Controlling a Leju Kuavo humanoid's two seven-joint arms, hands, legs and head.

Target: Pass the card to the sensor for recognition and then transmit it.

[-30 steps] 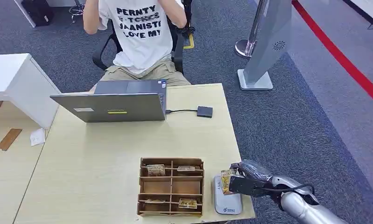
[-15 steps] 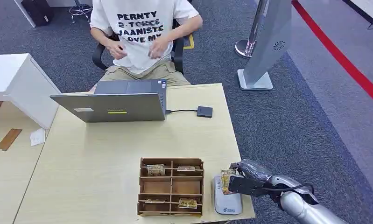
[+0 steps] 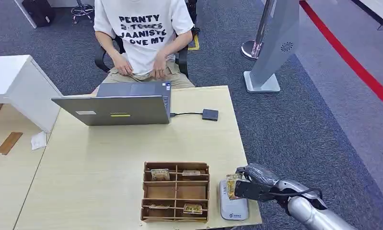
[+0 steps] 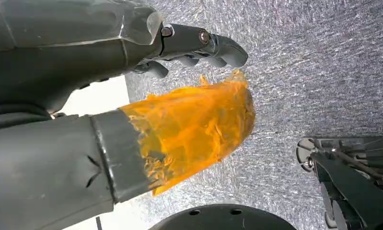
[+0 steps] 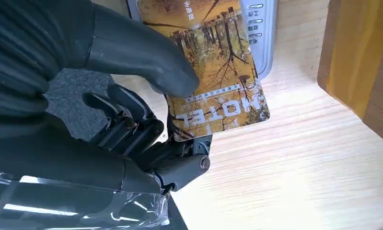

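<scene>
A yellow-brown hotel card [image 3: 234,185] with an autumn-tree print is pinched in my right hand [image 3: 257,184] at the table's near right corner. The card hangs tilted just above the far end of the white-grey card sensor [image 3: 233,209], which lies flat beside the wooden organiser. In the right wrist view the thumb [image 5: 146,60] presses on the card [image 5: 220,76], whose far edge overlaps the sensor [image 5: 262,28]. My left hand [image 4: 132,96] hangs over grey carpet, its thumb wrapped in orange tape, fingers apart, holding nothing.
A brown compartment organiser [image 3: 176,191] with several cards stands left of the sensor. At the table's [image 3: 108,153] far edge sit an open grey laptop [image 3: 112,109] and a small black box [image 3: 210,114] on a cable. A person [image 3: 144,33] sits behind it.
The person has lowered both arms from head height to the lap. My right hand and the card have barely shifted over the sensor.
</scene>
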